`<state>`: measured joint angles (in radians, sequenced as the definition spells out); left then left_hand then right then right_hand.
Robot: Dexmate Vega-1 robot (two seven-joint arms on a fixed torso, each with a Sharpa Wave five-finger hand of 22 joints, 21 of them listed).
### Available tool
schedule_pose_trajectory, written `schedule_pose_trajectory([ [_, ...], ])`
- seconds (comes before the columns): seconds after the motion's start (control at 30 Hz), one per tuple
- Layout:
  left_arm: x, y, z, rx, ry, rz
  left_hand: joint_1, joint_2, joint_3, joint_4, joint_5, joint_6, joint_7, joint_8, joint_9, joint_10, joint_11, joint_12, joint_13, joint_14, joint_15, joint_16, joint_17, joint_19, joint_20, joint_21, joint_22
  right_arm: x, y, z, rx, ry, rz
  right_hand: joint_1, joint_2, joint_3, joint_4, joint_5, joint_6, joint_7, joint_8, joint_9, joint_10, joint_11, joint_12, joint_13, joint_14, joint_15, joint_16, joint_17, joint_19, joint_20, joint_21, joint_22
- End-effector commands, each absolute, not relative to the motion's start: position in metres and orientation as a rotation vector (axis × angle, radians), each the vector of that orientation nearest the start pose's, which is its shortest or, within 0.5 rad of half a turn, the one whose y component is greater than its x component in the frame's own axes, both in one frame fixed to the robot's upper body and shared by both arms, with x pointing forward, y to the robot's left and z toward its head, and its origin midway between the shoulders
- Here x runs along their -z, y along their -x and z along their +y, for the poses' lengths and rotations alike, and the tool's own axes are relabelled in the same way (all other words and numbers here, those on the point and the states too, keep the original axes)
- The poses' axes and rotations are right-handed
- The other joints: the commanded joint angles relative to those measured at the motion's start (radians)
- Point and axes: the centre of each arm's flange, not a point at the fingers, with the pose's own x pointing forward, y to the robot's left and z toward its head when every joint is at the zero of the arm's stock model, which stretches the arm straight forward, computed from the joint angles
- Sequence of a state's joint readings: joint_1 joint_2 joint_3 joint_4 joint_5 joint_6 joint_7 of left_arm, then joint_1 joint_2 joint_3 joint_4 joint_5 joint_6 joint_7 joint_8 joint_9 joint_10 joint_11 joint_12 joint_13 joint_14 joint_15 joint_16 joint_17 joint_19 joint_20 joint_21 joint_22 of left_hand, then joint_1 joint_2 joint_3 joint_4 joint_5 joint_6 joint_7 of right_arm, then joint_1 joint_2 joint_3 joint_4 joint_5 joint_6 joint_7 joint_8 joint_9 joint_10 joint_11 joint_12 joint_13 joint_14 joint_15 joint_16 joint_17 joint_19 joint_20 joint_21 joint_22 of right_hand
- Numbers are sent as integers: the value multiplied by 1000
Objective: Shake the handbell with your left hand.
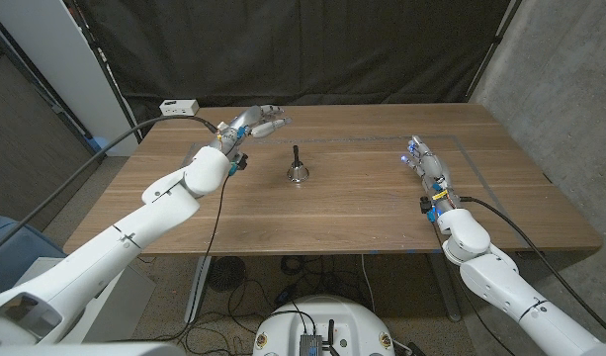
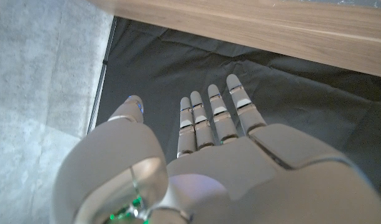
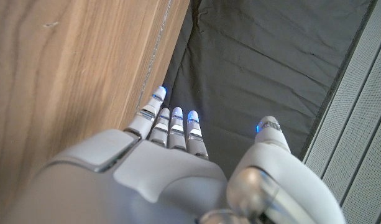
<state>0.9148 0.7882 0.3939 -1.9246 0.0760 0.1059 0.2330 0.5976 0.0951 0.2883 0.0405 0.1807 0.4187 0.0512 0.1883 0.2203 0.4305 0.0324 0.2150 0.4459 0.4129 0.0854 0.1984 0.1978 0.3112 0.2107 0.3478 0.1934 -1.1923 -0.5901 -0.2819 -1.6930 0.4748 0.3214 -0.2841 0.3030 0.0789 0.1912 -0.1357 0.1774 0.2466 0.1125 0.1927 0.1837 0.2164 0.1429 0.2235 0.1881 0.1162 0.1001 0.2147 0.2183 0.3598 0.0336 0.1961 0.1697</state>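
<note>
The small metal handbell with a dark upright handle [image 1: 297,168] stood mouth-down on the brown wooden table [image 1: 342,213], a little toward nine o'clock from the table's middle, with nothing touching it. The handle rose straight from the flared silvery bowl.

Toward ten o'clock from the bell, near it but apart, hung the left hand [image 1: 255,123], white and grey, raised above the far part of the tabletop. Its fingers [image 1: 273,122] were stretched out toward three o'clock, in the bell's general direction, and held nothing. In the left wrist view the same left hand [image 2: 227,168] showed its palm side, with the fingers [image 2: 216,115] straight and lying side by side and the thumb [image 2: 133,109] set off to one side; a strip of the table's edge and a black cloth backdrop [image 2: 289,99] lay beyond them.

At three o'clock from the bell, well apart, the right hand [image 1: 426,165] hung above the table with its fingers pointing toward twelve o'clock, gripping nothing. The right wrist view showed the right hand [image 3: 178,168] with fingers [image 3: 176,127] straight and close together, their tips lit blue, and the thumb [image 3: 268,134] standing clear of them, beside the wood grain.

At the table's far edge, toward eleven o'clock, sat a small white box [image 1: 178,106]. The black curtain [image 1: 312,44] hung behind the table.
</note>
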Motion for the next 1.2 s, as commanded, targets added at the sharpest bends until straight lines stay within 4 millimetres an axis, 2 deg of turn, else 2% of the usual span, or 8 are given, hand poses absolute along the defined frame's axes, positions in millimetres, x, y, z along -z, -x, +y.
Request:
schedule_pose_trajectory([
  [0.03,-47,-525,272,0,-599,-851,-31,-11,-18,7,-9,-6,-12,0,-6,-5,2,-4,-5,-21,-2,-5,2,-21,4,-11,4,76,-559,-260,-46,33,-707,-3,-11,-8,2,1,13,-3,4,4,17,1,6,4,15,2,9,3,15,0,6,2],
  [0.27,-33,-529,284,89,-443,-839,-103,-43,-56,32,-8,-61,5,-11,-19,-44,30,-16,-23,-40,5,-6,1,-34,5,-24,4,77,-557,-253,-49,5,-715,-8,-14,-11,4,2,21,-3,6,4,25,1,7,4,18,2,9,4,18,-1,6,2],
  [0.4,-22,-529,288,92,-370,-848,-139,-59,-76,43,-5,-100,25,-15,-26,-66,50,-21,-36,-63,2,-10,-2,-40,1,-33,3,77,-556,-253,-61,5,-709,-17,-19,-16,7,2,32,-2,8,3,9,-1,-1,3,4,5,2,4,7,-1,0,2],
  [0.63,-1,-534,297,131,-191,-854,-191,-86,-109,52,4,-195,80,-17,-35,-130,93,-31,-73,-125,20,-19,-10,-48,-102,-56,-7,74,-553,-251,-95,1,-711,-30,-29,-25,10,4,-17,-4,-13,2,-31,-5,-20,2,-31,-6,-13,3,-27,-12,-11,2],
  [0.8,14,-533,310,63,-121,-846,-206,-92,-120,52,9,-239,98,-16,-37,-179,98,-35,-94,-176,27,-24,-12,-86,-118,-85,-11,71,-554,-250,-109,10,-707,-34,-31,-27,11,5,-29,-1,-16,2,-45,-3,-26,1,-42,-7,-16,3,-35,-15,-13,2],
  [0.97,25,-539,321,39,-109,-793,-209,-93,-123,51,10,-248,96,-14,-38,-194,94,-34,-102,-194,26,-24,-13,-105,-114,-98,-12,69,-556,-249,-118,11,-708,-36,-33,-28,11,5,-34,0,-15,2,-49,-3,-27,1,-50,-4,-19,3,-45,-15,-15,2],
  [1.1,32,-550,325,95,-73,-753,-216,-96,-128,51,11,-261,95,-13,-39,-221,92,-36,-111,-216,25,-25,-14,-126,-114,-112,-13,69,-557,-247,-115,17,-705,-42,-37,-32,12,6,-60,-18,-20,1,-58,-5,-29,0,-63,-10,-21,2,-65,-14,-17,2],
  [1.2,36,-558,327,151,-41,-734,-226,-101,-136,52,12,-278,95,-14,-40,-244,85,-35,-121,-244,31,-26,-14,-154,-120,-128,-13,68,-559,-246,-125,42,-698,-79,-56,-53,24,8,-75,-28,-16,0,-92,-16,-38,-3,-89,-23,-25,3,-93,-25,-16,3],
])
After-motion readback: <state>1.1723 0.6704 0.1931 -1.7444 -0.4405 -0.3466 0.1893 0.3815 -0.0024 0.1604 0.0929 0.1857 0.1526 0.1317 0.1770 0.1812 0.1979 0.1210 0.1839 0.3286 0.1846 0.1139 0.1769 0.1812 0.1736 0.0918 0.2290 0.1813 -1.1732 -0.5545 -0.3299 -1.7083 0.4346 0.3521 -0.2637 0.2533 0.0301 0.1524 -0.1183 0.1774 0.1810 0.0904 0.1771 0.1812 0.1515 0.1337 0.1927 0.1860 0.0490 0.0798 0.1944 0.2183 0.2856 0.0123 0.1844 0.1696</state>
